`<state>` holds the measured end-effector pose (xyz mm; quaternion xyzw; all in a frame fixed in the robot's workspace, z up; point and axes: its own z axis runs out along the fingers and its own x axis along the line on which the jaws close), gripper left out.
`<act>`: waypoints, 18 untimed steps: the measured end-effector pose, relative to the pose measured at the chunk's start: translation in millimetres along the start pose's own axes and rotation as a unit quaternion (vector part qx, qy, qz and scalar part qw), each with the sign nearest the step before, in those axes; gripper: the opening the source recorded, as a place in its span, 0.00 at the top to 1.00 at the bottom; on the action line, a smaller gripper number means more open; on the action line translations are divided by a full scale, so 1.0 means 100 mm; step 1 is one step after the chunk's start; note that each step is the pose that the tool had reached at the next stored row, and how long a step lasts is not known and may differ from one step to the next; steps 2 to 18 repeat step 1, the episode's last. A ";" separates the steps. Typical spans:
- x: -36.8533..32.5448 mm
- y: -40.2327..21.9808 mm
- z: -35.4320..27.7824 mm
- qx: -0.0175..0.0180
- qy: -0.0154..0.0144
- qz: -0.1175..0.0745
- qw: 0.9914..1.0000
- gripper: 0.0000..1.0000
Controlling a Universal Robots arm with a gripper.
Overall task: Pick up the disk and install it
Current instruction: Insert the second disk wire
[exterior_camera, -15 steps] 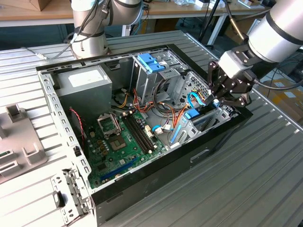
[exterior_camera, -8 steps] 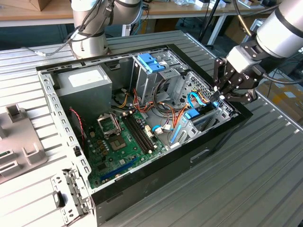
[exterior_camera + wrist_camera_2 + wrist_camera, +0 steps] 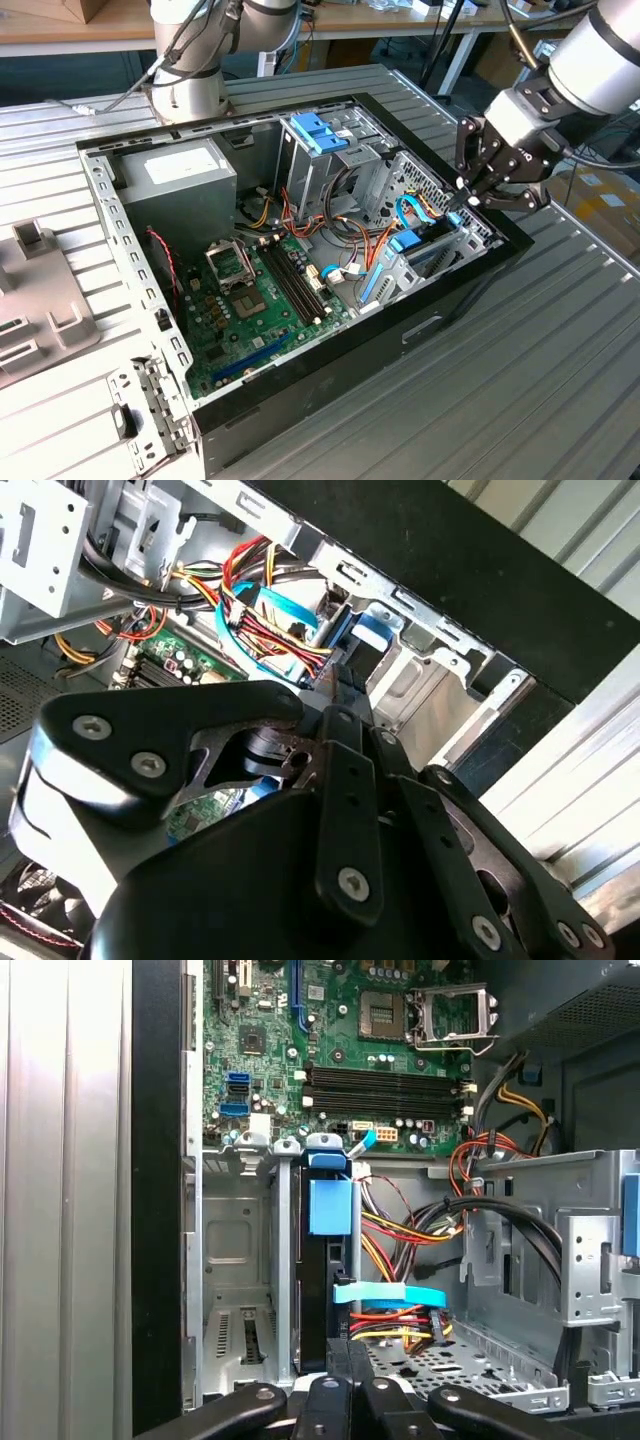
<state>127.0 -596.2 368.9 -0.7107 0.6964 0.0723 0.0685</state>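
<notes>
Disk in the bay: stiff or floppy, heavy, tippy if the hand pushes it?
The disk looks rigid, a dark metal body, so probably no flex and hefty for its size. Standing on edge beside the bay wall, it would likely slide rather than tip. Its blue plastic tab may flex first.

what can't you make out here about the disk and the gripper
- Disk: in the first wrist view it stands on edge in the bay; the light-blue tab covers its upper end, so how deep it sits is unclear.
- Gripper: in the exterior view its fingertips are visible above the case edge, shut; contact with the disk cannot be told.
- Second wrist view: the gripper's own linkage blocks the bay.
</notes>
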 end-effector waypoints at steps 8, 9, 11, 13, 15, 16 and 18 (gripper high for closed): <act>0.000 0.000 -0.001 0.000 0.000 0.000 1.000 0.89; 0.000 0.000 -0.001 0.000 0.000 0.000 1.000 0.89; 0.000 0.000 -0.001 0.000 0.000 0.000 1.000 0.89; 0.000 0.000 -0.001 0.000 0.000 0.000 1.000 0.89; 0.000 0.000 -0.001 0.000 0.000 0.000 1.000 0.89; 0.000 0.000 -0.001 0.000 0.000 0.000 1.000 0.89; 0.000 0.000 -0.001 0.000 0.000 0.000 1.000 0.89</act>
